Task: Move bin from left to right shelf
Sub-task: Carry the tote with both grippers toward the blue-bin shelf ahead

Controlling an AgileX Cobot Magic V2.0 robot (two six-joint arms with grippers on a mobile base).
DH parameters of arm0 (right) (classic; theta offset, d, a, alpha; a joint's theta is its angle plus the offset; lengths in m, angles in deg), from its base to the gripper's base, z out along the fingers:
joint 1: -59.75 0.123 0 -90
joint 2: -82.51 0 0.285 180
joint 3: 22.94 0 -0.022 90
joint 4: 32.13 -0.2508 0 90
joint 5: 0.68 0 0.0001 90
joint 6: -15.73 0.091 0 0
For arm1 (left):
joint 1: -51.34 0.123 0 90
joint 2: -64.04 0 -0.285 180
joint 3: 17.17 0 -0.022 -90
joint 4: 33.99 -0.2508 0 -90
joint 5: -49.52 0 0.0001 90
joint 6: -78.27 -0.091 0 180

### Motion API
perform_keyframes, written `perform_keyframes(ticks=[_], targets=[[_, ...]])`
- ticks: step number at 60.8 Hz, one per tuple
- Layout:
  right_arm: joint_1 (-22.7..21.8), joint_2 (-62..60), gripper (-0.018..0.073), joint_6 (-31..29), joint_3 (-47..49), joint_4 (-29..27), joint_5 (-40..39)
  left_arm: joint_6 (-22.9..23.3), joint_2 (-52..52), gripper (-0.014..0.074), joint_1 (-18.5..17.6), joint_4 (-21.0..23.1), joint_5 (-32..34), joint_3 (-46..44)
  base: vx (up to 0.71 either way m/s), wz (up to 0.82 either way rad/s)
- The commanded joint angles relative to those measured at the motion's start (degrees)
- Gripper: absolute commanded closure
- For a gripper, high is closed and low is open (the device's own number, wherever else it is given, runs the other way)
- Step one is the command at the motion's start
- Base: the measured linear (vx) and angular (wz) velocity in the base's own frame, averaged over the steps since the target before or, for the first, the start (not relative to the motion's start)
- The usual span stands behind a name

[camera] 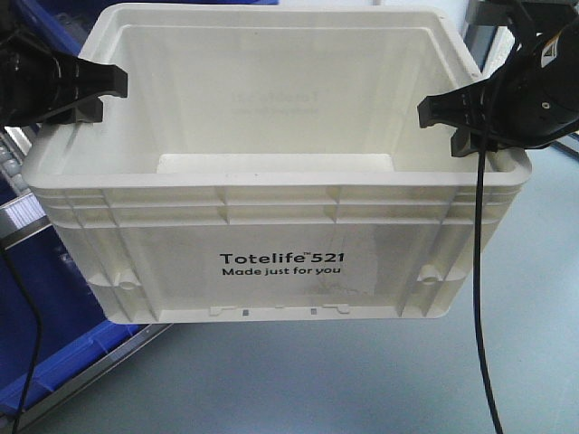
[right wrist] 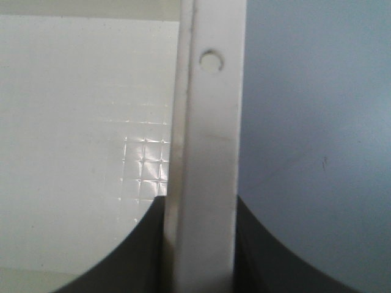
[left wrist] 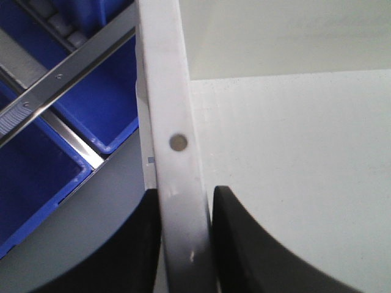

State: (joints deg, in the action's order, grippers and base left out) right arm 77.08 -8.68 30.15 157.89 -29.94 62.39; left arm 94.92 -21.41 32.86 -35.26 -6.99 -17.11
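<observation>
Bin (camera: 280,226) aloft; left gripper (camera: 107,90), right gripper (camera: 441,116) clamp rim

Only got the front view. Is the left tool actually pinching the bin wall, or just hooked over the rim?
Observer: Pinching. The left wrist view shows the left tool with one finger on each side of the bin rim, both against it.
Operator: Right side the same?
Observer: Yes. In the right wrist view the right tool straddles the rim, with a finger tight on each face.
</observation>
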Motion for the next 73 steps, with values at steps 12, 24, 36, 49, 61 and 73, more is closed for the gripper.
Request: perform_keyframes(ticks=[12, 24, 36, 49, 61, 73], targets=[[-0.3, -2.8, 0.0536, -0.9, 2.1, 2.3, -5.4, -1.9, 2.5, 0.0604, 0.0, -2.7, 5.6, -2.3, 0.11, 0.45], [-0.3, -2.8, 0.0536, -0.9, 2.1, 2.3, -5.4, -1.9, 2.5, 0.0604, 0.0, -2.7, 5.6, -2.3, 0.10, 0.49], [-0.3, -2.8, 0.0536, -0.9, 2.1, 2.3, -5.4, -1.9, 2.5, 0.0604, 0.0, -2.7, 5.6, -2.3, 0.08, 0.53], [-0.3, -2.8, 0.0536, -0.9, 2.1, 2.3, -5.4, -1.9, 2.5, 0.0604, 0.0, -2.7, 5.6, -2.3, 0.08, 0.51], [-0.3, -2.8, 0.0536, -0.9, 2.1, 2.3, -5.4, -1.9, 2.5, 0.0604, 0.0, -2.7, 5.6, -2.3, 0.08, 0.48], [-0.3, -2.8, 0.0536, -0.9, 2.1, 2.3, -5.4, -1.9, 2.5, 0.0604, 0.0, -2.7, 5.6, -2.3, 0.06, 0.38]])
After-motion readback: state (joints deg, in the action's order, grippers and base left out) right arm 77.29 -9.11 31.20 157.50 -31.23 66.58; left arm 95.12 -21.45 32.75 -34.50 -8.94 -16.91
